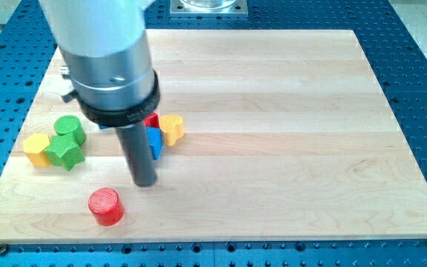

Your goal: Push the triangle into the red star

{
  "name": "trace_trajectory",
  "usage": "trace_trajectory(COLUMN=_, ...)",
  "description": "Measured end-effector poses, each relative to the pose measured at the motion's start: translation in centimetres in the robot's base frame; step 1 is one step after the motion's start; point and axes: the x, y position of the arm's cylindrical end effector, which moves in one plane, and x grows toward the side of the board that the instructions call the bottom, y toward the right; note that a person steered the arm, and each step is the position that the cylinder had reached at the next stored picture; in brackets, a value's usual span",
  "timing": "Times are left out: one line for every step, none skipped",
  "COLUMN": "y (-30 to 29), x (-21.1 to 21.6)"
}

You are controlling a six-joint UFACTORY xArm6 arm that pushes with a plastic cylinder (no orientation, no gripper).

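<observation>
My tip rests on the wooden surface, just near-left of the blue triangle, close beside it; contact cannot be told. There is no pincer on this arm, only the rod. The red star lies just beyond the triangle, mostly hidden by the arm. A yellow block sits to their right. A red cylinder stands near-left of the tip. Far left lie a green cylinder, a green star and a yellow hexagon.
</observation>
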Motion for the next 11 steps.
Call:
trace_trajectory(y=5.1, x=-4.5)
trace_trajectory(y=6.4, x=-8.7)
trace_trajectory(y=5.0, x=-10.8)
trace_trajectory(y=3.1, x=-15.8)
trace_trajectory(y=-3.0, x=-16.3)
trace_trajectory(y=-10.9, x=-14.8)
trace_trajectory(y=-14.1, x=-11.0)
trace_trajectory(y=-12.3, x=-9.5)
trace_trajectory(y=-8.5, x=-9.5)
trace_trajectory(y=-6.3, x=-10.0)
trace_trajectory(y=-6.5, x=-10.1)
